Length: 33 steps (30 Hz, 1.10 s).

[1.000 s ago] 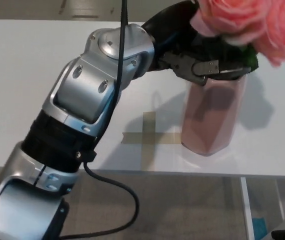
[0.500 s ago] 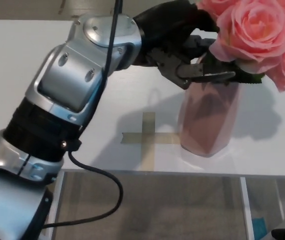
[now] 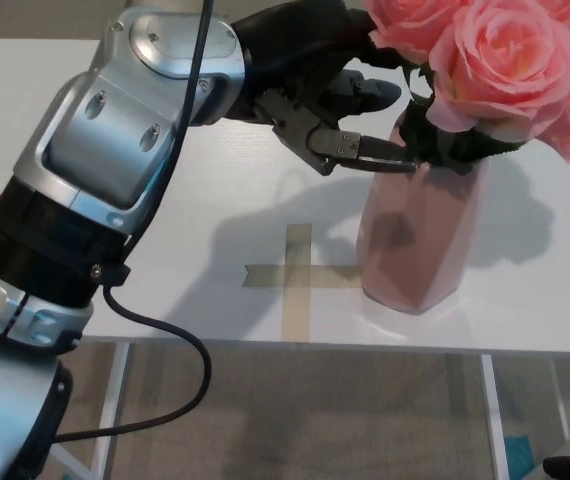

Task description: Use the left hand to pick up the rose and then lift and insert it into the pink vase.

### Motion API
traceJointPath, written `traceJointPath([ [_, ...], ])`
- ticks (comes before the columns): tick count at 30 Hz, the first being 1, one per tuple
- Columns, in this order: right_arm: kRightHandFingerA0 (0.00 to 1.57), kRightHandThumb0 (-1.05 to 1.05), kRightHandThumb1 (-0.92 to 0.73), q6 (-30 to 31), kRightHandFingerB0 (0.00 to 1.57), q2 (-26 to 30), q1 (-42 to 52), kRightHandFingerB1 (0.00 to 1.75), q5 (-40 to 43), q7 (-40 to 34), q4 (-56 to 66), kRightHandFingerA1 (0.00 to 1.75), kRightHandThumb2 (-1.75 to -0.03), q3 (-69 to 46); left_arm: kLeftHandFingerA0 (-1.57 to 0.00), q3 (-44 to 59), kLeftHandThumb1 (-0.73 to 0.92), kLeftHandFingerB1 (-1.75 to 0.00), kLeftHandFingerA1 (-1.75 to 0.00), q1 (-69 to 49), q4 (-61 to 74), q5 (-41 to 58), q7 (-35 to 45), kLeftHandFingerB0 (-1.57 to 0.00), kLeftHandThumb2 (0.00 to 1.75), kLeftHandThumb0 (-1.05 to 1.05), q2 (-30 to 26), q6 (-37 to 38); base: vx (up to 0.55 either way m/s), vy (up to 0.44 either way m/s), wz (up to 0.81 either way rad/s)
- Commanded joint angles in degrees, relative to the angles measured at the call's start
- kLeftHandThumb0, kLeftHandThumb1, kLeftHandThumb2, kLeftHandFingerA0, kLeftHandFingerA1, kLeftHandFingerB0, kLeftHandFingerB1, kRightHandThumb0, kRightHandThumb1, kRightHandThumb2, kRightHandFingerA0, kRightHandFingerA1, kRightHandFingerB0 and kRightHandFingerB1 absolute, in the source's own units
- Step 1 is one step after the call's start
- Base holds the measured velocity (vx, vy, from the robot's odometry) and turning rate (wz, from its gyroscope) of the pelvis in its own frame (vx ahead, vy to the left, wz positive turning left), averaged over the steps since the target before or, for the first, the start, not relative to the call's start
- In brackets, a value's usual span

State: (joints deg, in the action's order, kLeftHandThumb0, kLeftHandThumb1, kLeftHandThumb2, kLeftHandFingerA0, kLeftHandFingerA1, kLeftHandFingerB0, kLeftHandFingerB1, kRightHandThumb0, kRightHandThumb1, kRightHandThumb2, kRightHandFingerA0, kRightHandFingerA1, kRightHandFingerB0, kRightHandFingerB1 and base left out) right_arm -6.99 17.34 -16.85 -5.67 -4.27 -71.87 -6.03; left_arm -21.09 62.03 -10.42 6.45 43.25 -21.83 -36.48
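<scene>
Left hand (image 3: 340, 110): released, fingers apart, drawn back left of the vase rim.
Rose (image 3: 505, 60): now upright in pink vase (image 3: 420, 240).

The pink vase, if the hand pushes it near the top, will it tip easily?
Probably yes. The pink vase is tall on a narrow base, and the roses add weight on top. Its glossy wall probably slips. The left hand is at its rim.

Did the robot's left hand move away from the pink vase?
Yes. The left hand has slid toward picture left, judged against the tape cross on the table. It was over the pink vase's mouth; now it is beside the rim, by the roses.
</scene>
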Motion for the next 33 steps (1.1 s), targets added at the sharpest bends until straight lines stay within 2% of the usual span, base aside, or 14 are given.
traceJointPath([
  [1,0.62,-0.3,-0.4,0.72,0.51,0.41,0.35,0.58,0.4,0.75,-0.14,0.64,-0.81,-0.07,0.0,0.88,0.44,0.0,0.0,-0.09,-0.12,-1.17,2.21,0.0,0.61,-0.88,-1.07,2.09,0.0,0.0,0.0],
  [5,0.62,-0.31,-0.4,0.5,0.51,0.48,0.27,0.58,0.2,0.86,-0.2,0.64,-0.81,0.12,0.0,1.62,0.43,0.0,0.0,-0.02,-0.38,-1.46,2.86,0.0,0.62,-0.88,-1.63,2.84,0.0,0.0,0.0],
  [6,0.67,-0.27,-0.56,0.46,0.63,0.5,0.28,0.45,0.24,0.96,-0.19,0.49,-0.56,0.13,0.0,1.68,0.44,0.0,0.0,0.04,-0.49,-1.67,3.0,0.0,0.61,-0.89,-1.75,3.02,0.0,0.0,0.0],
  [19,0.67,-0.28,-0.56,0.62,0.62,0.53,0.34,0.45,0.5,1.21,-0.28,0.49,-0.56,0.02,0.0,1.92,0.44,-0.01,0.0,-0.66,-1.25,-2.78,5.93,0.0,0.61,-0.89,-5.21,5.14,0.0,0.0,0.0],
  [20,0.67,-0.27,-0.55,0.69,0.62,0.53,0.32,0.45,0.49,1.19,-0.34,0.49,-0.56,0.02,0.0,0.47,0.39,-0.01,0.0,-0.17,-0.99,-4.86,6.16,0.0,0.83,-0.72,-6.58,6.18,0.0,0.0,0.0],
  [23,0.67,-0.27,-0.56,0.84,0.62,0.46,0.36,0.45,0.6,1.14,-0.4,0.48,-0.56,-0.1,0.0,-4.03,0.39,-0.01,0.0,0.7,0.97,-11.44,5.3,0.0,0.83,-0.72,-10.18,8.47,0.0,0.0,0.0],
  [32,0.66,-0.27,-0.55,0.74,0.62,0.6,0.74,0.45,0.38,1.22,-0.32,0.48,-0.56,0.12,0.0,-3.91,0.4,0.0,0.0,-1.28,0.93,-11.96,5.88,0.0,0.84,-0.72,-12.46,7.39,0.0,0.0,0.0],
  [33,0.66,-0.27,-0.55,0.75,0.62,0.53,0.63,0.45,0.4,1.3,-0.27,0.48,-0.56,0.13,-0.01,-3.39,0.36,-0.04,-0.15,-1.55,0.28,-11.31,6.91,0.0,0.83,-0.67,-12.85,6.83,0.0,0.0,0.0],
])
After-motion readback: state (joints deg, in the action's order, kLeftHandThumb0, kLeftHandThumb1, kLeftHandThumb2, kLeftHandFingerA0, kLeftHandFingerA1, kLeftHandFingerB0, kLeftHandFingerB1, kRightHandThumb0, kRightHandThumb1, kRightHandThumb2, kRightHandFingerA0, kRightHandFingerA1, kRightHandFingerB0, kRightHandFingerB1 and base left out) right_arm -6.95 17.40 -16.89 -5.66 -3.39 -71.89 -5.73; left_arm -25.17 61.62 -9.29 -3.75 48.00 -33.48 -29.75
